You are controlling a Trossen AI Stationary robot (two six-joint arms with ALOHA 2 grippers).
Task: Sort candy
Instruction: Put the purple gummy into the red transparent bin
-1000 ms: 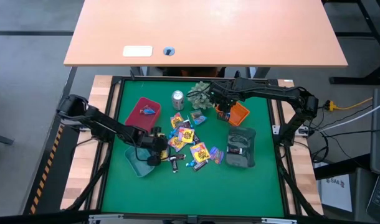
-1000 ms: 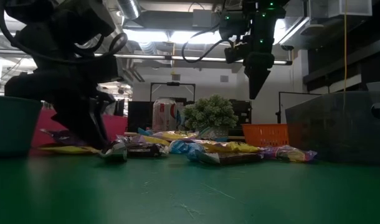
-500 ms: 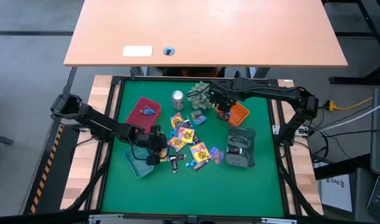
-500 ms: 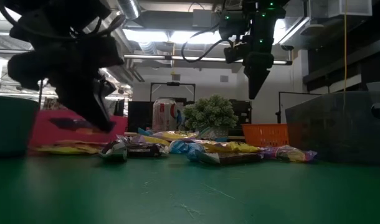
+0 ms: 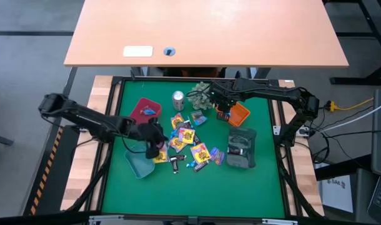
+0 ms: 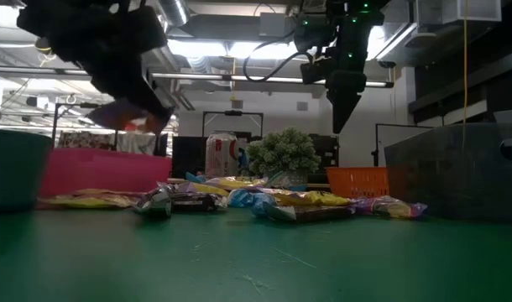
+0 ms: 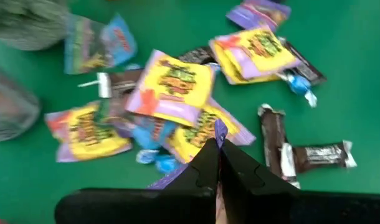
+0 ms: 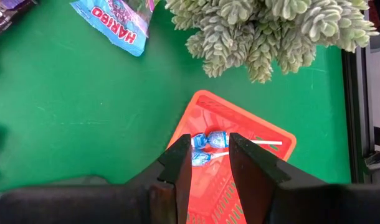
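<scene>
The green desk [image 5: 240, 187] carries everything. At its left, the teal tray [image 5: 137, 164] sits near, and the red tray [image 5: 140, 112] lies farther off with a blue-wrapped piece in it.

Just right of the teal tray hangs the left gripper [image 5: 154, 149], raised off the desk (low view shows it up high w/ something purple and red under it). Its jaws are pressed together, pinching a thin purple-edged packet [image 7: 218, 132]; the rest of that packet is hidden behind the fingers [image 7: 202, 167].

Center: the candy pile [image 5: 189, 139], i.e. yellow packets w/ purple print, small blue pieces, dark brown mini bars, spread between the trays. Two brown bars [image 7: 305, 157] lie apart at the near edge of the pile. A silver can [image 5: 178, 99] stands at the far side, next to a pale green spiky plant ball [image 8: 271, 28].

Right: the right gripper [image 8: 209, 163] hovers above the orange tray [image 8: 271, 140], jaws partly open, nothing between them. Two blue lollipops [image 8: 205, 146] lie in that tray, directly below the gap. Nearer on the right sits a grey-green tray [image 5: 242, 149] holding dark bars.
</scene>
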